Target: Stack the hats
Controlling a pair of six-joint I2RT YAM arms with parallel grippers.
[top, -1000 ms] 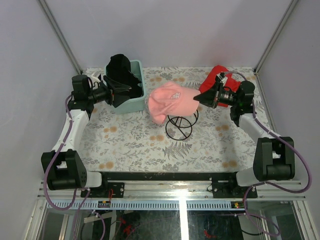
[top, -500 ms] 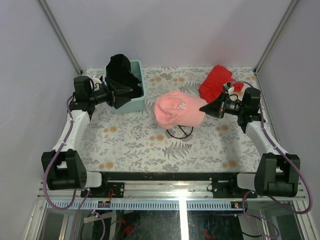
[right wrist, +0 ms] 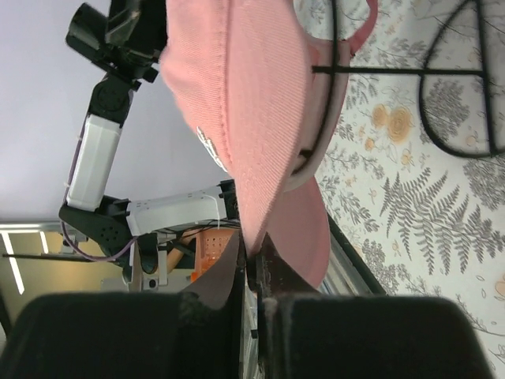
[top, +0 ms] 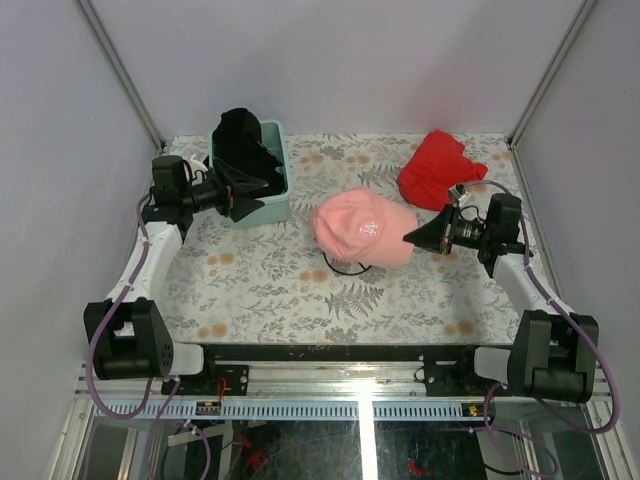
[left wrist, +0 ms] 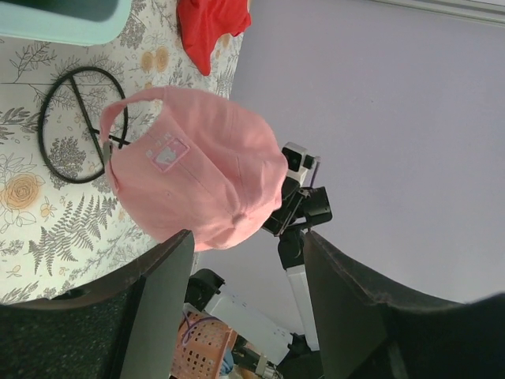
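Observation:
A light pink hat (top: 362,228) with a white logo hangs over a black wire stand (top: 345,266) at the table's middle. My right gripper (top: 410,238) is shut on its edge from the right; in the right wrist view the pink hat (right wrist: 252,103) runs down into the closed right gripper (right wrist: 252,257), beside the wire stand (right wrist: 442,103). Black hats (top: 240,140) stand in a mint-green tub (top: 272,205) at the back left. My left gripper (top: 240,197) is open and empty by the tub's front. In the left wrist view the left gripper (left wrist: 248,245) faces the pink hat (left wrist: 197,178) from a distance.
A bright red cloth (top: 437,168) lies at the back right, behind my right arm; the red cloth (left wrist: 207,24) also shows in the left wrist view. Pale walls with metal corner posts close in the flower-patterned table (top: 260,285).
My right gripper has carried the pink hat nearer and lower, so it now covers most of the wire stand. My left gripper has hardly moved by the tub.

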